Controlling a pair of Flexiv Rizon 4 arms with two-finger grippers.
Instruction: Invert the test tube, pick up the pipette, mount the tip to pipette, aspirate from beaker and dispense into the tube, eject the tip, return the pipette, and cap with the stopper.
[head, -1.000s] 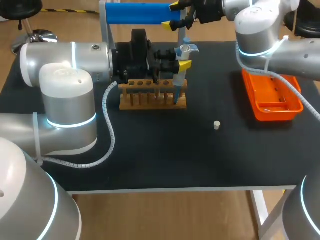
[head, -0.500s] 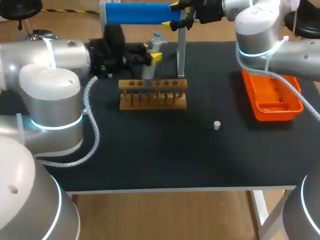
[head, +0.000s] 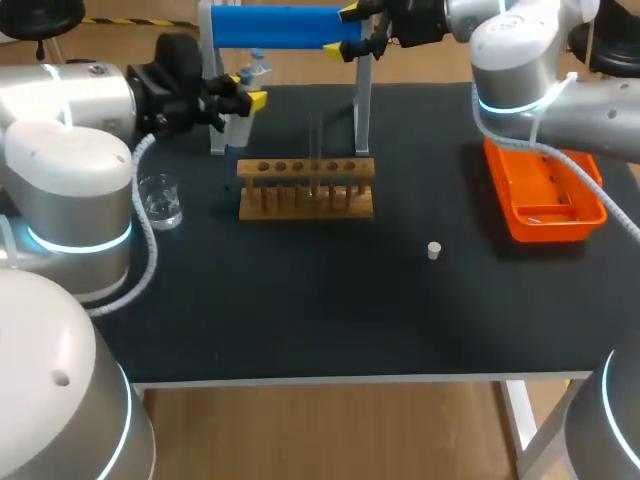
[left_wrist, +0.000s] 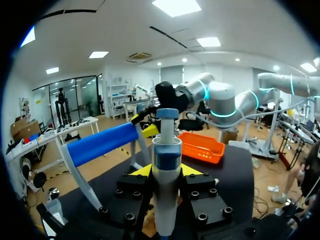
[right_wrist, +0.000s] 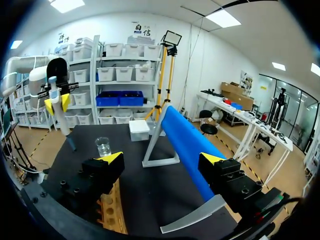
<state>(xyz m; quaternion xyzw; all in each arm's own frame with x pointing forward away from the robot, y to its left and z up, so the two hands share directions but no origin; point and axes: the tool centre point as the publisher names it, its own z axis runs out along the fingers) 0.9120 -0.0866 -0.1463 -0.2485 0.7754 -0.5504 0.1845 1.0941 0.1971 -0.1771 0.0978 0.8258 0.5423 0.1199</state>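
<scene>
Two hands: left hand (left_wrist: 166, 171) clamped on pipette (left_wrist: 166, 150), tip (right_wrist: 71, 145) mounted, near beaker (head: 160, 200); right hand (right_wrist: 161, 161) open. Likely aspirate/dispense stage; next needs plumb alignment, slow descent.

- I see the pipette (head: 241, 122) (left_wrist: 166, 175), white with a blue-and-white top, upright in my left jaws in the upper left of the frame.
- The beaker (head: 160, 200), clear glass, stands upright on the counter at left.
- The test tube (head: 316, 155), clear, stands upright in the wooden rack (head: 306, 190), upper centre.
- The stopper (head: 434, 250), small and white, sits alone on the counter, right of centre.
</scene>
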